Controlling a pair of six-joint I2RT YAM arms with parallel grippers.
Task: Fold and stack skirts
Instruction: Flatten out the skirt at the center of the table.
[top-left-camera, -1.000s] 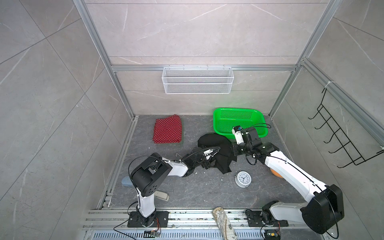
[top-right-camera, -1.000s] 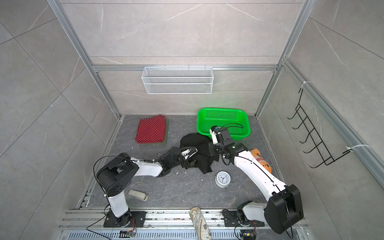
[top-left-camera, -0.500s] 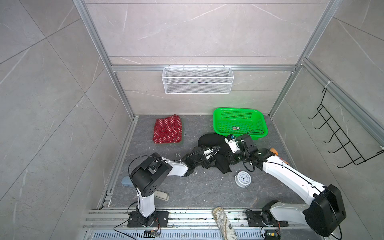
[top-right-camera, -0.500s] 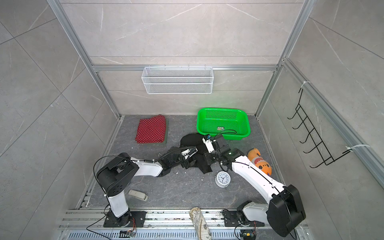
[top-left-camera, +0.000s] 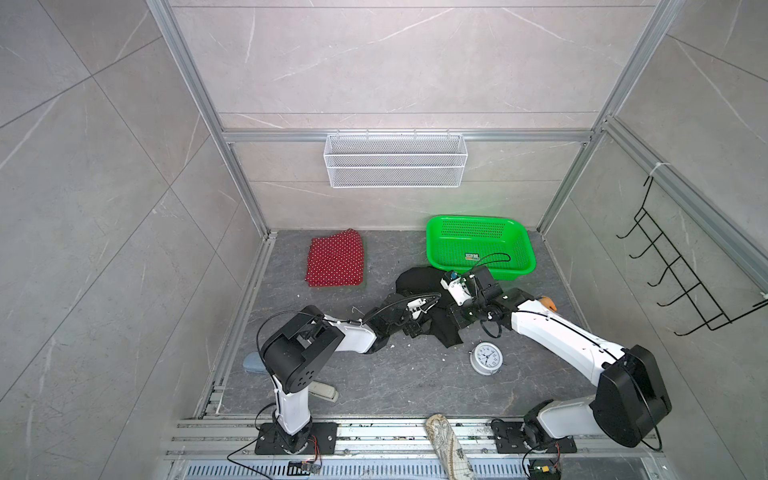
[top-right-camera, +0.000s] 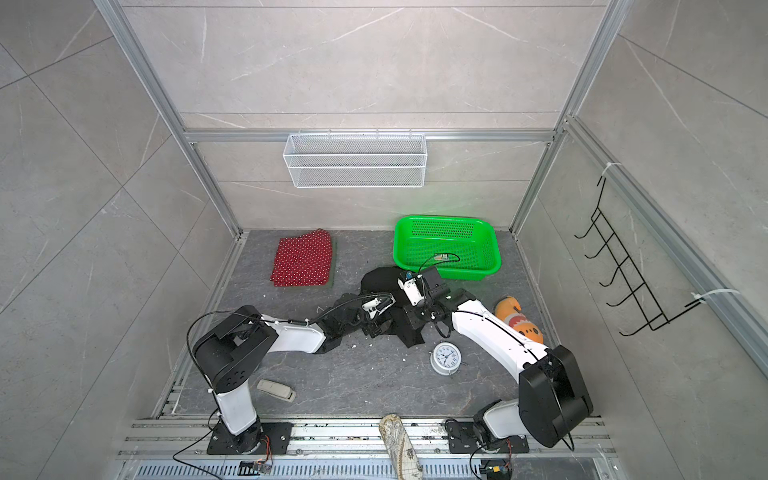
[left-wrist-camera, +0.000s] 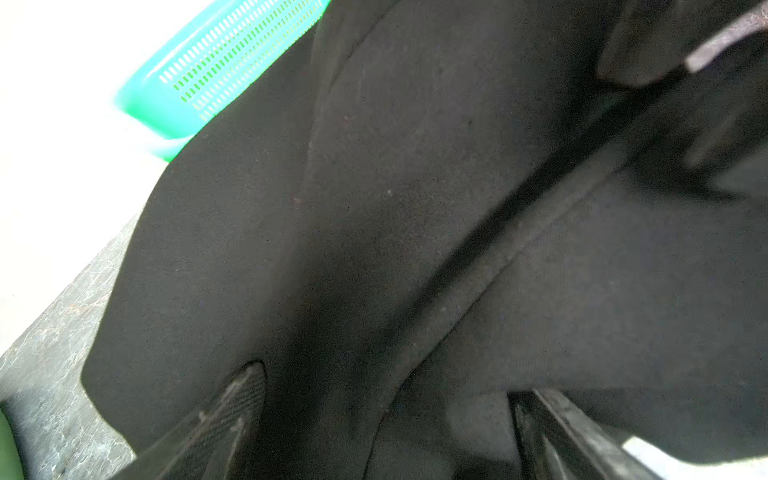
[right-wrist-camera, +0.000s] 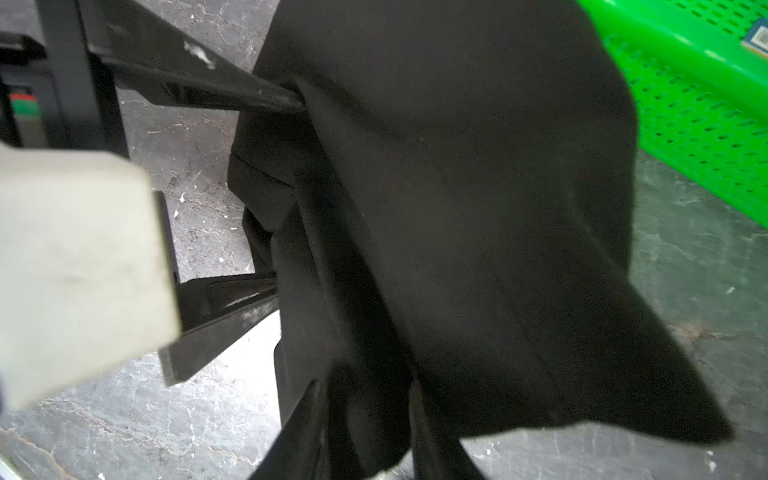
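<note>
Black skirt (top-left-camera: 415, 279) lay bunched on the grey floor (top-left-camera: 374, 374) just in front of the green basket (top-left-camera: 511, 272), well apart from the folded red polka-dot skirt (top-left-camera: 336, 259), draped over the left gripper (left-wrist-camera: 382, 395), its fingers spread, with the right gripper (right-wrist-camera: 365, 415) clamped on one fold.

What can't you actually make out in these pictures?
Most of the olive green skirt: under the red dotted skirt, both top views.
Most of the orange plush fish: behind the right arm, in a top view.
Tips of the left gripper: buried in the black skirt, right wrist view.
</note>
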